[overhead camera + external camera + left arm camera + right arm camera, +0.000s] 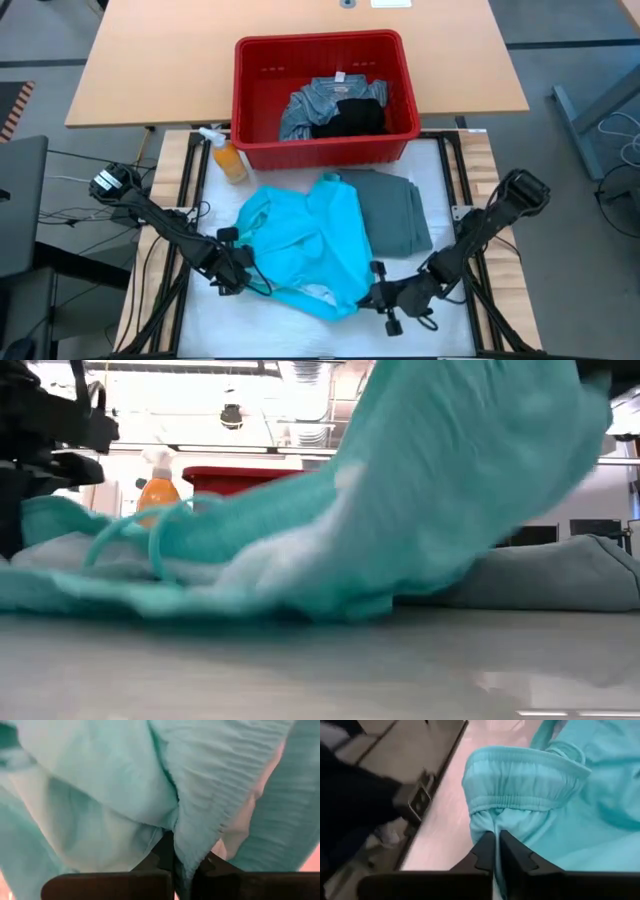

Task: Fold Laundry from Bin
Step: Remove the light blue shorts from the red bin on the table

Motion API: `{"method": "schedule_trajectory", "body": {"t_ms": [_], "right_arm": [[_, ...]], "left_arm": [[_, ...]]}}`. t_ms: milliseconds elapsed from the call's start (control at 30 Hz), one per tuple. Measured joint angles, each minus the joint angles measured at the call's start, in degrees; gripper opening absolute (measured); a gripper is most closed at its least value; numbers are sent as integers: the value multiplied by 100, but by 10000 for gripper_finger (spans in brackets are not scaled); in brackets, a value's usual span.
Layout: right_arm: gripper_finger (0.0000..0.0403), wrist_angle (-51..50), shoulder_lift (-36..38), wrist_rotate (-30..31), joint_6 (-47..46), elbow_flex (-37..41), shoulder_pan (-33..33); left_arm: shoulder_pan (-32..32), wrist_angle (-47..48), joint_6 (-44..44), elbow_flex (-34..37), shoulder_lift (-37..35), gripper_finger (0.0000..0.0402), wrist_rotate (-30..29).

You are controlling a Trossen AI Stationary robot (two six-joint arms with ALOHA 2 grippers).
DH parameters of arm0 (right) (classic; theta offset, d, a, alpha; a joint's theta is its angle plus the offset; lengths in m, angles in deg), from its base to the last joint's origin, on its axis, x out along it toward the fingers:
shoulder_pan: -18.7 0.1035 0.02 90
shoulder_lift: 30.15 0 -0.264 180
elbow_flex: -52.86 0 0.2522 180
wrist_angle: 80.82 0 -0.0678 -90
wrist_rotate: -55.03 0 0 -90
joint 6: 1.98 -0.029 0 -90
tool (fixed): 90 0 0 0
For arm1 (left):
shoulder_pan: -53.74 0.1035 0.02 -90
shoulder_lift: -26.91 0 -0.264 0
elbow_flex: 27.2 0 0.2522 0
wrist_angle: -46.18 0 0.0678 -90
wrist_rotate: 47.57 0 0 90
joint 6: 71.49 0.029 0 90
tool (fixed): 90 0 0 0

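Turquoise garment (305, 245) lay crumpled on the table in front of the bin (325, 145), stretched between the arms: left gripper (235, 270) clamped its left edge, right gripper (378, 292) pinched its elastic hem, fingers barely apart.

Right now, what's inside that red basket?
The red basket holds a mottled blue-grey garment and a black garment lying partly over it. Bare floor shows on the basket's left side. Anything beneath the two garments is covered.

Two dark jointed arms, black cables, angular black fingers (520, 857)
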Motion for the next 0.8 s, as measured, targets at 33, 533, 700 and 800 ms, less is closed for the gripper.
{"method": "schedule_trajectory", "body": {"t_ms": [33,533,700,800], "right_arm": [[59,56,-129,-24,78,0,25],[230,-2694,-639,-452,274,-1587,480],[250,-2730,-932,-495,730,-1888,619],[250,-2449,-1229,-457,1142,-1954,621]], "left_arm": [[0,-73,94,0,-2,0,-49],[0,-156,274,0,4,0,179],[0,-243,287,0,4,0,3],[-7,-267,308,0,4,0,-123]]}}
